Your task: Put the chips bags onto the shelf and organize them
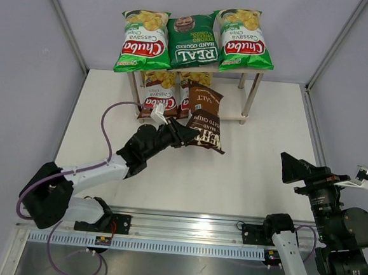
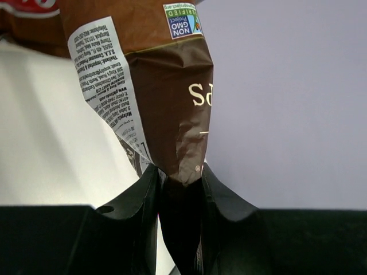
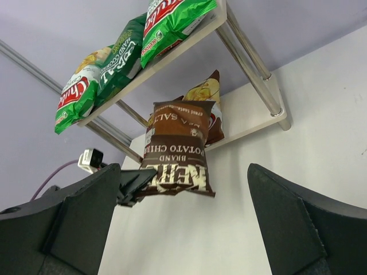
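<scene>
My left claw (image 1: 179,134) pinches the Kettle bag (image 1: 206,120) in front of the shelf (image 1: 252,92).
Bag mid-frame, long axis pointing up-frame toward the lower tier's free right slot; my right claw (image 1: 294,167) gapes empty, farther off.

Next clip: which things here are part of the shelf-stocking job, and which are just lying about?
Job:
- shelf
- Kettle bag, pinched in the left fingers
- top tier: left green Chuba, REAL, right green Chuba
- lower tier: brown Chuba bags

Lying about:
- nothing loose; only the purple cable
- right fingers, open, holding nothing
</scene>
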Controlling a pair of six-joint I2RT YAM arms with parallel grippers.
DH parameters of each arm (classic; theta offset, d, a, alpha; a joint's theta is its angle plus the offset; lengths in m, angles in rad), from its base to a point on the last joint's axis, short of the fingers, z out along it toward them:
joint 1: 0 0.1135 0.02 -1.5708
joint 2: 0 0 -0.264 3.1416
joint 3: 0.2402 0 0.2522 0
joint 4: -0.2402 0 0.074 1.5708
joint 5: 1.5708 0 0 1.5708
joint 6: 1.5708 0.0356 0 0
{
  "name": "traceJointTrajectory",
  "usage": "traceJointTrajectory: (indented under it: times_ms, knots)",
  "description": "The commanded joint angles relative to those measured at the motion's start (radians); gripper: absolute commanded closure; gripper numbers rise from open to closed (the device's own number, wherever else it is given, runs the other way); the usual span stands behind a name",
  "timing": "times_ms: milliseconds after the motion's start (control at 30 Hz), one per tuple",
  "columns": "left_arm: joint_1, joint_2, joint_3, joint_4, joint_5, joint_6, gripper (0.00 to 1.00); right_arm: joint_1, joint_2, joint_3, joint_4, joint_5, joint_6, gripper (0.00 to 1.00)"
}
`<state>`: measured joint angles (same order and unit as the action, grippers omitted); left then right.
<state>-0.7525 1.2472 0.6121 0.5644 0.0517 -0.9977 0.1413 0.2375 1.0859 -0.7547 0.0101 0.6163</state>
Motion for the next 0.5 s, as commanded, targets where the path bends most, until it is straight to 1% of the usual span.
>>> traceJointTrajectory:
  times_ms: [0, 33, 100, 133, 167, 200, 233, 267, 300, 367, 467]
  knots:
    - [0.028, 0.086, 0.141, 0.150, 0.106, 0.001, 0.90, -0.002, -0.013, 0.029, -0.008, 0.005, -0.012, 0.01]
    - [0.047, 0.151, 0.161, 0.181, 0.137, -0.004, 0.90, -0.002, -0.014, 0.031, -0.009, -0.001, -0.015, 0.00]
    - [0.068, 0.220, 0.219, 0.225, 0.154, -0.042, 0.89, -0.002, -0.014, 0.032, -0.006, -0.005, -0.012, 0.01]
    - [0.094, 0.256, 0.242, 0.261, 0.184, -0.059, 0.90, -0.002, -0.014, 0.031, -0.005, -0.006, -0.009, 0.01]
    - [0.105, 0.330, 0.280, 0.300, 0.201, -0.073, 0.90, 0.000, -0.018, 0.029, 0.000, -0.007, 0.000, 0.01]
    - [0.114, 0.363, 0.311, 0.331, 0.212, -0.084, 0.90, -0.002, -0.020, 0.025, 0.009, -0.037, 0.003, 0.01]
    - [0.130, 0.392, 0.343, 0.333, 0.220, -0.097, 0.89, -0.002, -0.021, 0.023, 0.014, -0.048, 0.008, 0.01]
    - [0.136, 0.453, 0.371, 0.331, 0.220, -0.102, 0.89, -0.002, -0.020, 0.025, 0.014, -0.053, 0.013, 0.01]
    - [0.140, 0.477, 0.433, 0.328, 0.217, -0.099, 0.90, -0.002, -0.020, 0.026, 0.015, -0.058, 0.016, 0.01]
    - [0.159, 0.546, 0.484, 0.305, 0.215, -0.102, 0.90, -0.002, -0.018, 0.037, 0.015, -0.068, 0.011, 0.00]
    - [0.185, 0.589, 0.544, 0.299, 0.194, -0.116, 0.89, -0.002, -0.023, 0.051, 0.017, -0.075, 0.005, 0.01]
